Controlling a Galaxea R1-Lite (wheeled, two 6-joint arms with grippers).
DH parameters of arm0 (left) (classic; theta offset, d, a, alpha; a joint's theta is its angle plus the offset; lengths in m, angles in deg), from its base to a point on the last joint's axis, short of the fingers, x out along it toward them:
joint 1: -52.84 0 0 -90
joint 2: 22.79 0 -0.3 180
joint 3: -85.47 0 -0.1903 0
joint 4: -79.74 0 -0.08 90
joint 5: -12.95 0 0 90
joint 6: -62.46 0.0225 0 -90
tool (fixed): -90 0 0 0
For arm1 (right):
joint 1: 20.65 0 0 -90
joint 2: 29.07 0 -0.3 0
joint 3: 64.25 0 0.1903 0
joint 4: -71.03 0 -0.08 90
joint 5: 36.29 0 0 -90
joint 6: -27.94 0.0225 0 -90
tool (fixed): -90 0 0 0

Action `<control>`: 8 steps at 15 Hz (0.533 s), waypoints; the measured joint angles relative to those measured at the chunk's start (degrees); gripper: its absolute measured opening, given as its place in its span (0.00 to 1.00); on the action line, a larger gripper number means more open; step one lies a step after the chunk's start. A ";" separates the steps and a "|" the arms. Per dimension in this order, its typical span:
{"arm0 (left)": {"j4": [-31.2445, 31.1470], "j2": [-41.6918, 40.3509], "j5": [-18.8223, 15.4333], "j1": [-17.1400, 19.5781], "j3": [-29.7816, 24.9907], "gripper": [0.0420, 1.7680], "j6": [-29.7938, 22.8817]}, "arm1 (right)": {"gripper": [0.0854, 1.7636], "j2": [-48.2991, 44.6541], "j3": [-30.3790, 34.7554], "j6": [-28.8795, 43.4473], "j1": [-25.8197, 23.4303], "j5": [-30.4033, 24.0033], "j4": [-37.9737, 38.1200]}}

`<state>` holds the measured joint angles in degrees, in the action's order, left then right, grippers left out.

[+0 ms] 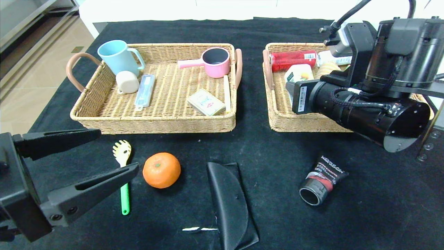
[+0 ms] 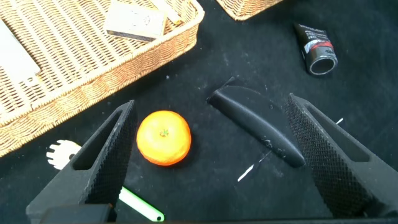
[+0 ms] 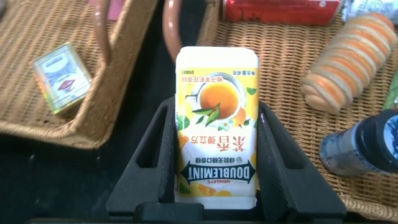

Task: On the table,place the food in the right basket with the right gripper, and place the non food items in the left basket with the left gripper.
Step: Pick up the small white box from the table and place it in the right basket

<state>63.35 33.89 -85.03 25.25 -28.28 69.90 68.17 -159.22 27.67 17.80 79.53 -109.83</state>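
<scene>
My right gripper (image 3: 216,106) is shut on a small white chewing-gum box (image 3: 216,74) with a tea-cup picture, holding it over the left end of the right basket (image 1: 305,121). In the head view the arm hides the jaws and only the box's top (image 1: 299,73) shows. My left gripper (image 1: 118,149) hangs open and empty above the table (image 1: 277,215), front left. Below it lie the yellow-headed, green-handled pasta fork (image 1: 125,198) and the orange (image 2: 163,137). The black half-round case (image 1: 229,198) and the black tube with a red band (image 1: 321,180) lie farther right. The left basket (image 1: 156,123) stands behind.
The left basket holds a blue mug (image 1: 118,55), a pink pot (image 1: 215,62), a white cup, a slim blue case and a small box. The right basket holds a red pack (image 1: 291,59), a striped roll (image 3: 348,59) and a bottle (image 3: 367,146). A white tear (image 1: 199,228) marks the cloth.
</scene>
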 joint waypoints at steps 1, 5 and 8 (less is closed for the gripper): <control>0.00 0.00 0.00 0.00 0.00 0.97 0.00 | 0.43 0.61 -0.11 0.27 -0.72 0.67 -1.57; 0.02 0.10 -0.02 -0.02 -0.17 0.97 0.05 | 0.43 3.45 -2.29 0.43 -3.62 1.66 -4.00; 0.05 0.13 -0.04 -0.05 -0.26 0.97 0.09 | 0.43 5.79 -5.21 0.45 -5.40 2.68 -3.95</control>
<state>63.40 34.02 -85.07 25.20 -28.53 69.98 73.96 -164.43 28.12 12.40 82.22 -113.78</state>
